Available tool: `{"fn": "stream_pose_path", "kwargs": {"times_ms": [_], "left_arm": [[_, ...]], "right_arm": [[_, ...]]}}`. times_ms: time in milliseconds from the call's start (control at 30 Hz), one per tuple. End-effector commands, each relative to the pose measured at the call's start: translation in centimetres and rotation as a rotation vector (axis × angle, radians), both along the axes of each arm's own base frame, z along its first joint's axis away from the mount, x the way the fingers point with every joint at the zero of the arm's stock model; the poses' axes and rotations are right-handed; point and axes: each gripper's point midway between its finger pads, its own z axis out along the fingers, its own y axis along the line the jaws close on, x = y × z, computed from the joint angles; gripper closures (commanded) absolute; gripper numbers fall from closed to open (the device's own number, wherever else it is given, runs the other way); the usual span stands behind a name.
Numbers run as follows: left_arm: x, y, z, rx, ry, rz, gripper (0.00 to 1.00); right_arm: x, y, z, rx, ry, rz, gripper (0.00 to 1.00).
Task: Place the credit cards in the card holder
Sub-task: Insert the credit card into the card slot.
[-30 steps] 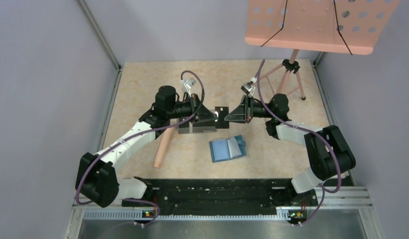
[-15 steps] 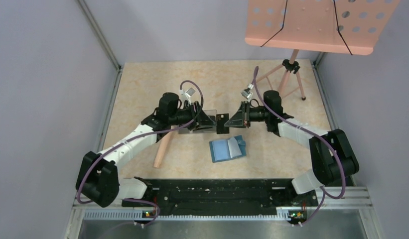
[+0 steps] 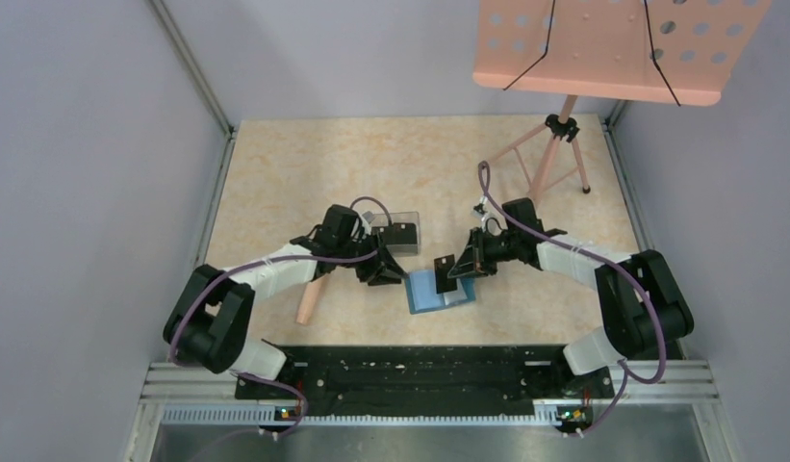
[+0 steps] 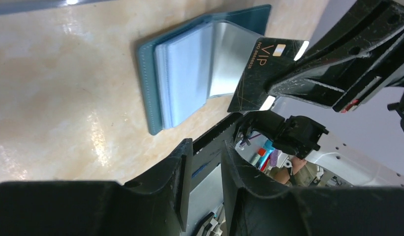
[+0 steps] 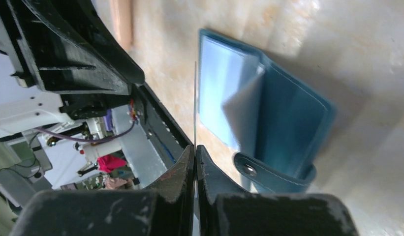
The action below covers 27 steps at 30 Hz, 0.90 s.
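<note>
The card holder lies open on the table, a teal-blue wallet with clear inner sleeves, also seen in the left wrist view and the right wrist view. My right gripper is shut on a black credit card marked VIP, held on edge just above the wallet's middle; it shows edge-on in the right wrist view. My left gripper is open and empty, low beside the wallet's left edge. Another black card seems to sit at the clear box.
A clear plastic box stands behind the left gripper. A wooden dowel lies left of it. A pink music stand on a tripod stands at the back right. The wallet's snap strap sticks out towards my right gripper.
Both grippers met at the card higher up, near the box. The left has let go; the right has carried the card down to the wallet. The left has dropped beside the wallet.
</note>
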Motion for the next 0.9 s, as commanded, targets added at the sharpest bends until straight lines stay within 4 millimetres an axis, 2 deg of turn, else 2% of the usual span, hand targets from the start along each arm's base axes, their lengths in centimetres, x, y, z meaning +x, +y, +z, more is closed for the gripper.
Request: {"fn": "stream_pose_path", "kwargs": {"times_ms": [0, 133, 367, 600, 867], "left_arm": [[-0.5, -0.1, -2.0, 0.04, 0.057, -0.011, 0.68], [-1.0, 0.0, -3.7, 0.099, 0.087, -0.031, 0.73], [-1.5, -0.2, -5.9, 0.158, 0.129, -0.053, 0.74], [-1.6, -0.4, -7.0, 0.214, 0.156, -0.081, 0.8], [-1.8, -0.4, -7.6, 0.247, 0.166, -0.095, 0.92]], "right_arm": [[-0.3, -1.1, -1.5, -0.069, -0.022, -0.015, 1.0], [-0.4, -1.5, -2.6, -0.108, -0.021, -0.026, 1.0], [-0.1, -2.1, -3.5, -0.114, -0.032, -0.047, 1.0], [-0.1, -1.7, -4.0, -0.082, -0.017, -0.053, 1.0], [0.3, -1.2, -3.3, -0.037, -0.024, -0.056, 1.0]]}}
